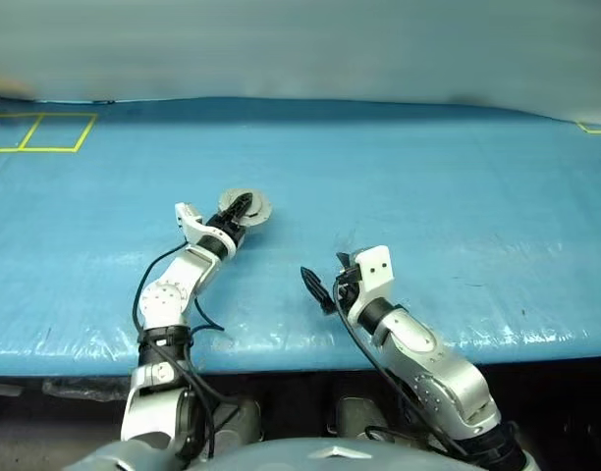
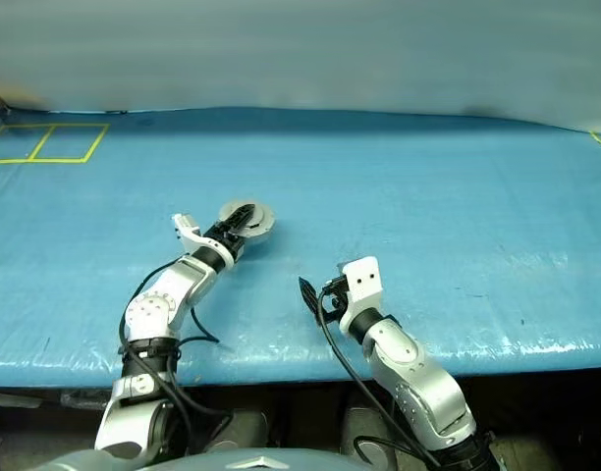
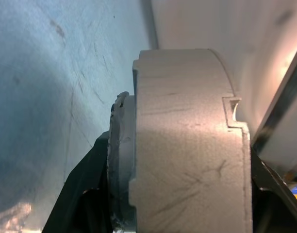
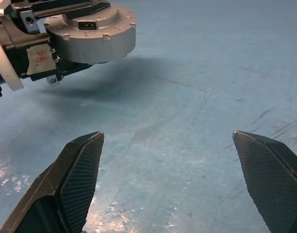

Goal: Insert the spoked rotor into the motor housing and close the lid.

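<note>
Housing first: short round silver-grey metal motor housing [image 4: 92, 33] sits clamped between my left gripper [image 1: 240, 210]'s black fingers, held just above the blue table cover [image 1: 428, 186], side-on grip. In the left wrist view the grey cast wall fills the gap between both fingers, w/ a thinner round grey part, prob. the lid [image 3: 120, 160], lying flat against one face. Looks closed from here, no gap I can make out, but I can't confirm the seam. Black spoked rotor: can't pick it out anywhere on the cover; my guess is it's already inside.

Right gripper [image 4: 168, 160] is spread wide, nothing between the fingers, bare blue cover ahead of it. Housing is ahead of it and off to its left, well apart.

Step, as I judge it: end of the job, lid shut or nearly, housing in left-hand carry. Next move needs a gentle set-down flat on the cover, then release w/o tipping it; if lid isn't seated, right fingers must press its face square.

Writing: no brand or text readable. Small dark rectangular socket on the housing rim; reddish smudged sticker on the left wrist block, illegible.
</note>
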You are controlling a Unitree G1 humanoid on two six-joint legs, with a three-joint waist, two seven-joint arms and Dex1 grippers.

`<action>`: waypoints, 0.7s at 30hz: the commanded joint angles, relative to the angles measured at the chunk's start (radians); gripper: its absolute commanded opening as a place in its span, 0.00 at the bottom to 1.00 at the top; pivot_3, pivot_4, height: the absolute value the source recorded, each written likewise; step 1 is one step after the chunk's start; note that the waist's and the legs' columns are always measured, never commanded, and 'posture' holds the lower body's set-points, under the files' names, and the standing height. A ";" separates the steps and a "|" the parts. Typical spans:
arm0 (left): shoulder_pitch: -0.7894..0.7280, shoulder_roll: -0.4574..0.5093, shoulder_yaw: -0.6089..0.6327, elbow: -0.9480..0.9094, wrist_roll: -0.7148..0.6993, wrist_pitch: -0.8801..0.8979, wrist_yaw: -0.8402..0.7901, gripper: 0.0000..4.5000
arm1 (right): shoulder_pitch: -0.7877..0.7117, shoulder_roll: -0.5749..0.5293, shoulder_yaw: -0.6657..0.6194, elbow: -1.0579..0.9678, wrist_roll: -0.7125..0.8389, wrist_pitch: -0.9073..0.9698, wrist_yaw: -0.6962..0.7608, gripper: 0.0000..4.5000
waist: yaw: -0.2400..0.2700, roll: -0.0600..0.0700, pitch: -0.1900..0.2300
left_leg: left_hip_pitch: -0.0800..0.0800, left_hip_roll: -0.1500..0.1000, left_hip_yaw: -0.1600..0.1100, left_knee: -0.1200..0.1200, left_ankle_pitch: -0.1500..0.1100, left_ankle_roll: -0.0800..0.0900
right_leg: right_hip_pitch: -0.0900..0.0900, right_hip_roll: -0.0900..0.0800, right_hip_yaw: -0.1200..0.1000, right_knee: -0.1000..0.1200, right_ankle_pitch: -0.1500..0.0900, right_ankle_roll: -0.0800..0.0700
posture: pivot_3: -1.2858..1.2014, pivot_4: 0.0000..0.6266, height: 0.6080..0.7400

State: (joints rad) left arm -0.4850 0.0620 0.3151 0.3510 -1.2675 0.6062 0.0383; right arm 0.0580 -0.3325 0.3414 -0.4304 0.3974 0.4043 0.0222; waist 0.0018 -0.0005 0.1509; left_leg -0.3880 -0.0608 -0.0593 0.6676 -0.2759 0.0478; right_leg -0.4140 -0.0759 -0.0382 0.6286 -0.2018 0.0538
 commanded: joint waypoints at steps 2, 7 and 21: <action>-0.180 0.031 0.030 0.194 0.125 -0.077 -0.114 0.52 | 0.024 0.030 0.020 0.026 -0.150 -0.098 0.009 1.00 | -0.002 -0.002 0.001 | 0.000 0.000 0.000 0.000 0.000 0.000 | 0.000 0.000 0.000 0.000 0.000 0.000 | 0.52 0.24 1.00; -0.329 0.048 0.058 0.422 0.256 -0.150 -0.213 0.52 | 0.052 0.078 0.019 0.062 -0.267 -0.167 -0.007 1.00 | -0.007 -0.003 0.002 | 0.000 0.000 0.000 -0.001 0.000 -0.001 | -0.001 0.000 0.000 0.000 0.000 0.000 | 0.52 0.24 1.00; -0.522 0.089 0.147 0.860 0.521 -0.300 -0.180 0.89 | 0.096 0.130 0.001 0.109 -0.386 -0.265 0.065 1.00 | -0.014 -0.005 0.003 | 0.003 0.001 -0.001 -0.001 0.001 -0.002 | 0.001 0.000 0.000 0.001 0.000 0.001 | 0.52 0.24 1.00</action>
State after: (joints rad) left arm -1.0032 0.1286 0.4464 1.1936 -0.7799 0.3148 -0.1675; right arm 0.1520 -0.2081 0.3529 -0.3123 0.0198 0.1568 0.0771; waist -0.0121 -0.0059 0.1541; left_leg -0.3825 -0.0602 -0.0598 0.6665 -0.2752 0.0458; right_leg -0.4108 -0.0760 -0.0370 0.6298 -0.2015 0.0546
